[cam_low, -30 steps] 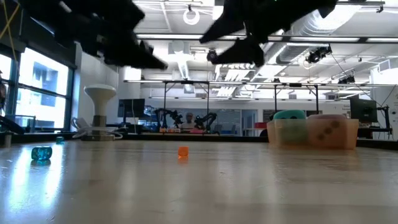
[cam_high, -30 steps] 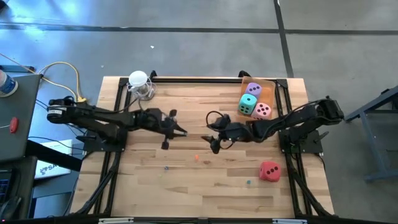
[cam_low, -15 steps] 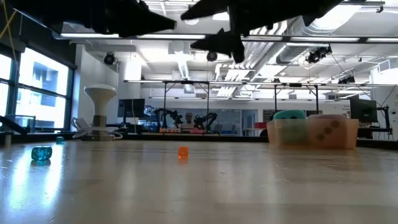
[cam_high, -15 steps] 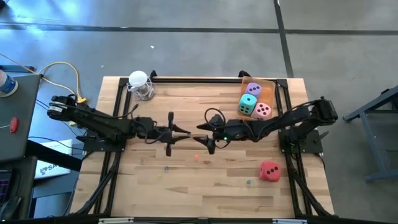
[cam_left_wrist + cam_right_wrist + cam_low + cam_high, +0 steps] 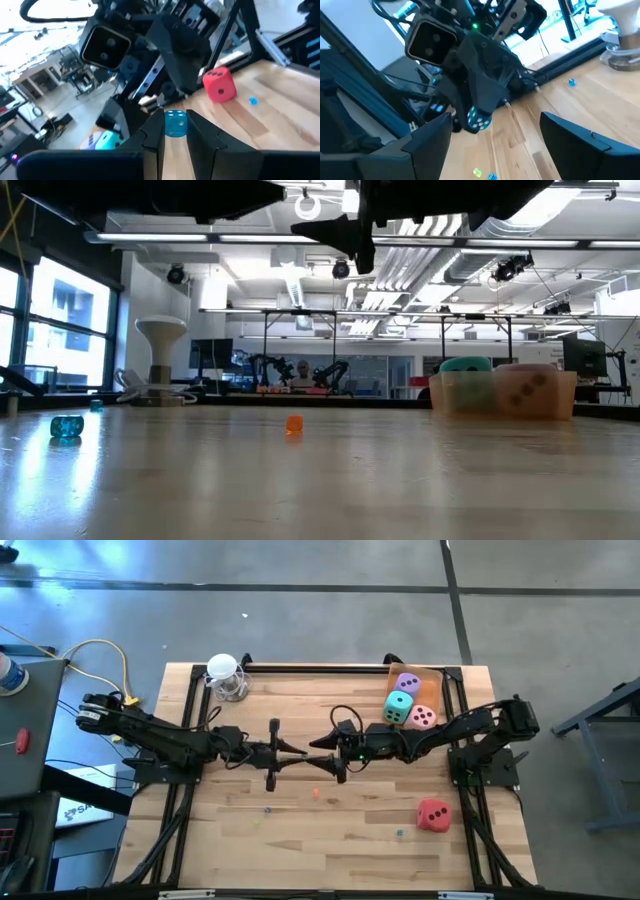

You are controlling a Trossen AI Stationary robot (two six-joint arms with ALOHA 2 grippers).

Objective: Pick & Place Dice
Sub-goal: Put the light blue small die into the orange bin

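Left claw (image 5: 298, 751) pinches a blue die (image 5: 175, 123); right claw (image 5: 322, 754), spread, faces it.

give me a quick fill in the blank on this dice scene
1. The left gripper is shut on a small die coloured ____.
2. The big die lying on the table, outside the bin, is ____.
3. The dice inside the bin number ____.
4. The right gripper has its jaws ____.

Missing words: blue; red; three; open
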